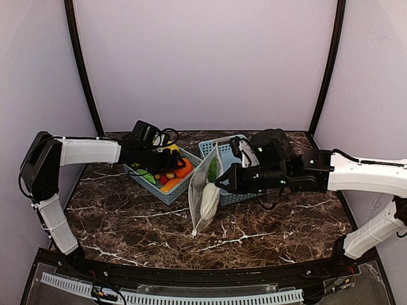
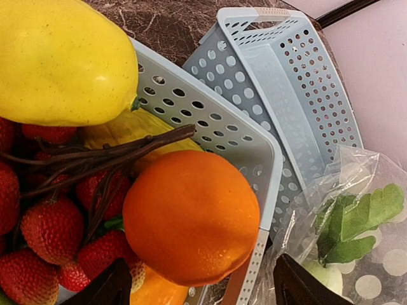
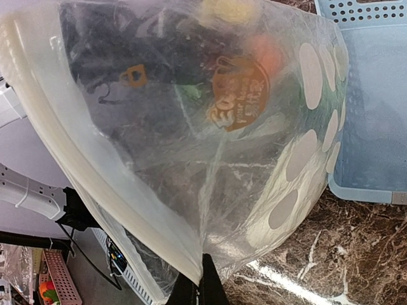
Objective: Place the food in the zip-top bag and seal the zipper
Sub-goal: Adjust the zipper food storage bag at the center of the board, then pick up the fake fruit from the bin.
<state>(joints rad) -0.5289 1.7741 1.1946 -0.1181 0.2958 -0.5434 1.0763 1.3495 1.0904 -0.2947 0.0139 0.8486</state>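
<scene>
The clear polka-dot zip-top bag (image 1: 205,194) stands upright on the table with a white oblong piece with green leaves (image 1: 210,190) inside. My right gripper (image 1: 224,181) is shut on the bag's edge (image 3: 191,254) and holds it up. My left gripper (image 1: 166,162) is open over the left basket, its fingertips (image 2: 105,289) on either side of the round orange (image 2: 191,216). The basket holds a yellow piece (image 2: 60,60) and red strawberries (image 2: 51,229). The bag also shows in the left wrist view (image 2: 356,248). The zipper's strip (image 3: 95,165) runs along the bag's mouth; a small white slider shows at its near end.
Two light-blue lattice baskets stand at the back: the left one (image 1: 166,190) holds the food, the right one (image 1: 222,149) sits behind the bag. In the left wrist view the second basket (image 2: 299,95) lies just beyond the first.
</scene>
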